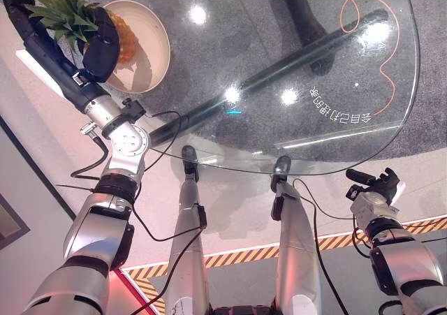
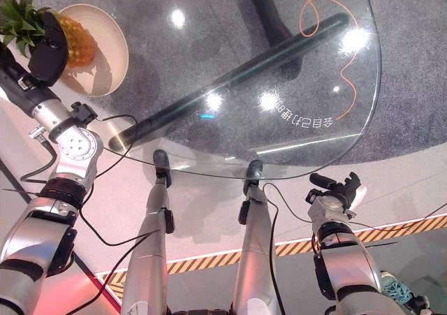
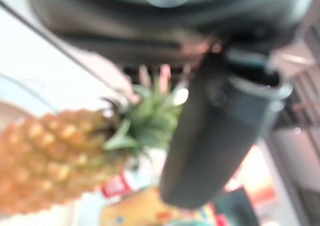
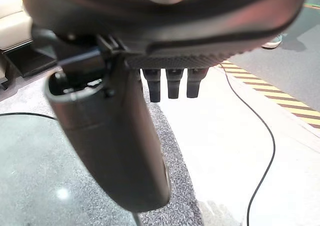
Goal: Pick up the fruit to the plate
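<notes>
By the pineapple (image 2: 75, 39) over the plate (image 2: 112, 63), left hand (image 2: 47, 49) open, not holding it; right hand (image 2: 335, 189) relaxed

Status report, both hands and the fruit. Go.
Left hand open by pineapple, over plate. Right hand idle off the glass table, open. Nothing in the way.

Clad in smooth silver-grey shells along the left arm (image 1: 105, 224) and the right arm (image 1: 408, 266), broken by black ribbed bands at the joints. Rounded and bulky at the elbows, slimmer toward the wrists. At the left wrist joint (image 1: 129, 142), a round silver disc dotted with small dark screws. Ending in a dark, matte left hand (image 1: 101, 46) and a matching right hand (image 1: 377, 184). On the right, a thick blunt black thumb (image 4: 115, 151) beside squared black fingers (image 4: 172, 83); possibly a whitish patch at the hand's edge.
</notes>
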Tool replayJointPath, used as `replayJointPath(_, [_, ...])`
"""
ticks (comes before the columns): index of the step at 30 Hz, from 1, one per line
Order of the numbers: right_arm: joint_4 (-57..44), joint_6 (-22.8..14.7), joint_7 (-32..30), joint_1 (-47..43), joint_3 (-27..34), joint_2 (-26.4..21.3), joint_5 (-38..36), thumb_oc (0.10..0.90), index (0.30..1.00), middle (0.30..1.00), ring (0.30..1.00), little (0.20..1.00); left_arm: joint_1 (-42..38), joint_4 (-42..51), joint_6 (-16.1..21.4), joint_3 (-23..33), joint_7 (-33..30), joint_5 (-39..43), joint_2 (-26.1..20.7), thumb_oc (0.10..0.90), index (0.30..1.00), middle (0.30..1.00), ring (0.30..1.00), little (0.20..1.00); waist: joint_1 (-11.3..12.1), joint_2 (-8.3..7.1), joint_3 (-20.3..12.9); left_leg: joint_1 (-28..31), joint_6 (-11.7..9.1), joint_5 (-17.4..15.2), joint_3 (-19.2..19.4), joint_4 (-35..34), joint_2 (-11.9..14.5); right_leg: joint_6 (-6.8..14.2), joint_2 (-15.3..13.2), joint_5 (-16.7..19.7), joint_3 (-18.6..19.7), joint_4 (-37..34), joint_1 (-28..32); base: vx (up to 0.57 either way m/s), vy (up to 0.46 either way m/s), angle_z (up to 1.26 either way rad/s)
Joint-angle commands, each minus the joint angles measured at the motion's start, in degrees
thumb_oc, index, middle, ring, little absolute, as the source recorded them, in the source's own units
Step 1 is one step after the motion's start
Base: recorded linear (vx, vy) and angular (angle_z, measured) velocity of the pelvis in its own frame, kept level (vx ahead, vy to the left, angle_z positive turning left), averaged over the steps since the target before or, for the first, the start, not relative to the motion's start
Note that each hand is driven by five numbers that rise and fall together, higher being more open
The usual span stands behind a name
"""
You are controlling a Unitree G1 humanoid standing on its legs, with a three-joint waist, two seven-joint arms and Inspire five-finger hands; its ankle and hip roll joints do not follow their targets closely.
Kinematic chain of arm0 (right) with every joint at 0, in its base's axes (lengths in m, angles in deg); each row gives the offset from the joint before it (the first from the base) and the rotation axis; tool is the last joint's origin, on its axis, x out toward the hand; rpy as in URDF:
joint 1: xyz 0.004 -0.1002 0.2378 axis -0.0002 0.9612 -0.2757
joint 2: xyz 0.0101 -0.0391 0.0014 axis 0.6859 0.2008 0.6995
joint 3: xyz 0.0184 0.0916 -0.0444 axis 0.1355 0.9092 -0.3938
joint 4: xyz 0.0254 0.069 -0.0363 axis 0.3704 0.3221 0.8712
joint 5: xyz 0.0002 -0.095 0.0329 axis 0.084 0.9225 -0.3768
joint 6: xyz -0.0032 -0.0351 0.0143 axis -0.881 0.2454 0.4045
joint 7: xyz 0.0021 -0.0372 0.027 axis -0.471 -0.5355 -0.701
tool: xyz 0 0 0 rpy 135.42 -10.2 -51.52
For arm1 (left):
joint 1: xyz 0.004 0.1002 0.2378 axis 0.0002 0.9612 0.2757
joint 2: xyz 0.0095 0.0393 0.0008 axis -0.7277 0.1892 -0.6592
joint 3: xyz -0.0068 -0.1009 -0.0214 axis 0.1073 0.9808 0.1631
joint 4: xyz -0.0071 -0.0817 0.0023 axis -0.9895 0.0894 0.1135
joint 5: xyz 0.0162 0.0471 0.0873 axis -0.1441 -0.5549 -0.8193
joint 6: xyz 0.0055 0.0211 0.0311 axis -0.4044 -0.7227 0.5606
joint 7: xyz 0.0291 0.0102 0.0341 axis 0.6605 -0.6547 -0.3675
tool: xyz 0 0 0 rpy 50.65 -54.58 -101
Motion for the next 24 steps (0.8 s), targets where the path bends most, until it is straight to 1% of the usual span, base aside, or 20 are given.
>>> replayJointPath(1, [4.08, -1.53, -3.42, 2.37, 1.62, -2.65, -1.50, 0.800, 0.900, 0.900, 0.900, 0.900, -2.87, 2.79, 5.30, 3.26, -0.63, -1.14, -0.58, 0.800, 0.900, 0.900, 0.900, 0.900, 2.27, -2.17, -1.34, 0.88, -1.70, -12.39, -1.70, 10.38, 0.52, -0.41, 1.22, 6.64, -2.65, -11.14, 6.00, 0.00, 0.000, 0.00])
replayJointPath(4, [4.10, -1.62, -3.43, 2.53, 1.92, -2.66, -1.15, 0.800, 0.900, 0.900, 0.900, 0.900, -1.82, 3.22, 5.26, 3.86, -0.17, -0.89, -0.41, 0.800, 0.900, 0.900, 0.900, 0.900, 2.50, -2.08, -1.34, 1.55, -1.71, -12.41, -1.91, 10.37, 0.53, -0.41, 1.14, 6.49, -2.70, -11.00, 6.63, 0.00, 0.000, 0.00])
replayJointPath(5, [4.09, -1.42, -3.36, 2.40, 2.09, -2.81, -1.19, 0.800, 0.900, 0.900, 0.900, 0.900, -1.66, 3.55, 5.06, 4.07, 0.29, -0.66, -0.59, 0.800, 0.900, 0.900, 0.900, 0.900, 2.64, -2.16, -1.34, 1.58, -1.68, -11.95, -1.99, 10.26, 0.53, -0.33, 0.92, 6.98, -2.76, -11.24, 6.77, 0.00, 0.000, 0.00])
replayJointPath(7, [4.19, -1.22, -3.21, 2.48, 2.13, -2.96, -1.37, 0.800, 0.900, 0.900, 0.900, 0.900, -1.35, 3.70, 4.85, 4.28, 0.96, -0.43, -0.77, 0.800, 0.900, 0.900, 0.900, 0.900, 2.87, -2.26, -1.34, 2.61, -1.78, -12.37, -1.94, 10.02, 0.72, -0.14, 0.79, 6.64, -2.91, -11.47, 7.88, 0.00, -0.013, 0.04])
replayJointPath(8, [4.16, -1.18, -3.19, 2.27, 2.19, -3.01, -1.43, 0.800, 0.900, 0.900, 0.900, 0.900, -1.50, 3.68, 4.92, 4.35, 1.14, -0.35, -0.87, 0.800, 0.900, 0.900, 0.900, 0.900, 2.84, -2.31, -1.34, 2.34, -1.72, -11.72, -1.98, 9.74, 0.65, -0.14, 0.69, 7.26, -2.95, -11.81, 7.68, -0.01, -0.013, 0.04])
replayJointPath(10, [4.13, -1.28, -3.13, 2.62, 2.18, -2.87, -1.51, 0.800, 0.900, 0.900, 0.900, 0.900, -1.03, 3.76, 4.97, 4.38, 1.91, -0.03, -0.92, 0.800, 0.900, 0.900, 0.900, 0.900, 2.99, -2.43, -1.34, 3.74, -1.87, -12.20, -1.92, 9.35, 0.92, 0.07, 0.67, 6.86, -2.94, -12.09, 9.03, 0.00, -0.010, 0.04])
replayJointPath(11, [4.01, -1.25, -3.23, 2.49, 2.19, -2.86, -1.61, 0.800, 0.900, 0.900, 0.900, 0.900, -1.16, 3.80, 4.94, 4.39, 2.12, 0.04, -1.02, 0.800, 0.900, 0.900, 0.900, 0.900, 2.97, -2.48, -1.34, 3.72, -1.80, -11.58, -1.94, 9.00, 0.85, 0.06, 0.59, 7.44, -2.92, -12.51, 9.08, 0.00, 0.000, 0.00])
replayJointPath(12, [3.96, -1.30, -3.17, 2.92, 2.16, -2.75, -1.64, 0.800, 0.900, 0.900, 0.900, 0.900, -0.68, 3.88, 4.96, 4.33, 2.38, 0.15, -1.03, 0.800, 0.900, 0.900, 0.900, 0.900, 3.07, -2.50, -1.34, 4.80, -1.86, -12.06, -1.83, 8.76, 1.00, 0.23, 0.60, 7.02, -2.92, -12.59, 10.06, 0.00, 0.000, 0.00])
replayJointPath(14, [3.78, -0.99, -3.06, 3.05, 2.49, -2.82, -1.63, 0.800, 0.900, 0.900, 0.900, 0.900, -0.40, 4.05, 4.85, 4.46, 3.09, 0.52, -1.18, 0.800, 0.900, 0.900, 0.900, 0.900, 3.16, -2.62, -1.34, 5.38, -1.83, -11.35, -1.83, 8.12, 0.88, 0.43, 0.37, 7.75, -2.91, -13.33, 10.82, 0.00, 0.000, 0.00])
replayJointPath(24, [3.75, -0.43, -2.56, 4.98, 3.41, -2.03, -1.80, 0.800, 0.900, 0.900, 0.900, 0.900, 2.06, 3.86, 4.37, 4.82, 7.40, 1.94, -1.35, 0.800, 0.900, 0.900, 0.900, 0.900, 3.94, -3.24, -1.34, 10.93, -1.99, -11.27, -1.37, 6.07, 1.35, 1.08, -0.28, 8.00, -3.14, -15.40, 16.73, 0.00, 0.000, 0.00])
